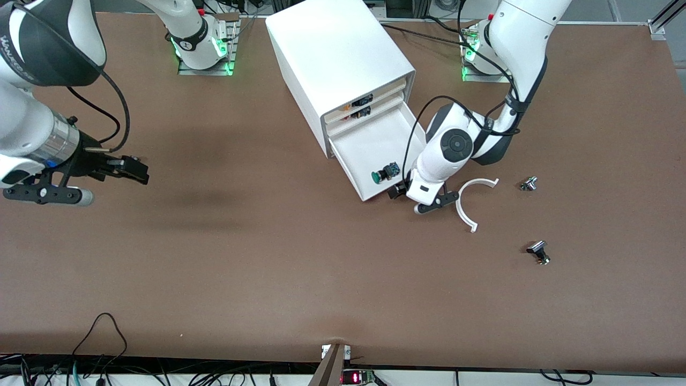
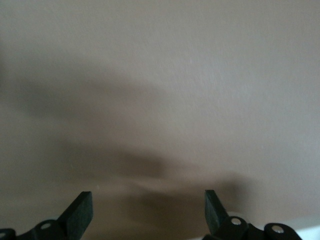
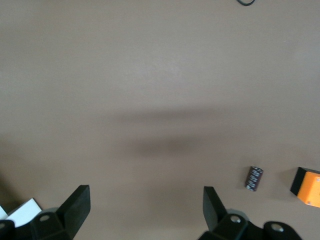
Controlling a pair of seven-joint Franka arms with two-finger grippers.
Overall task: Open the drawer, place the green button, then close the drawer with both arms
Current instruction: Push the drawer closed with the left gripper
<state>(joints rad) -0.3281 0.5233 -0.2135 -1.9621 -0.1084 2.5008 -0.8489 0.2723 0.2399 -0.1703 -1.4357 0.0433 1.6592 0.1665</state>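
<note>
The white cabinet (image 1: pixel 332 53) stands at the back middle of the table. Its lowest drawer (image 1: pixel 370 142) is pulled out. The green-capped button (image 1: pixel 385 172) lies inside it near the front rim. My left gripper (image 1: pixel 418 198) is open and empty, low over the table just beside the drawer's front corner, on the side toward the left arm's end. The left wrist view shows its fingers (image 2: pixel 80 212) spread over bare table. My right gripper (image 1: pixel 131 170) is open and empty over the table toward the right arm's end, with spread fingers (image 3: pixel 77 205) in its wrist view.
A white curved strip (image 1: pixel 471 203) lies on the table next to the left gripper. Two black-and-silver knob parts (image 1: pixel 529 184) (image 1: pixel 538 252) lie toward the left arm's end. The right wrist view shows a small black cylinder (image 3: pixel 254 178) and an orange box (image 3: pixel 307 186).
</note>
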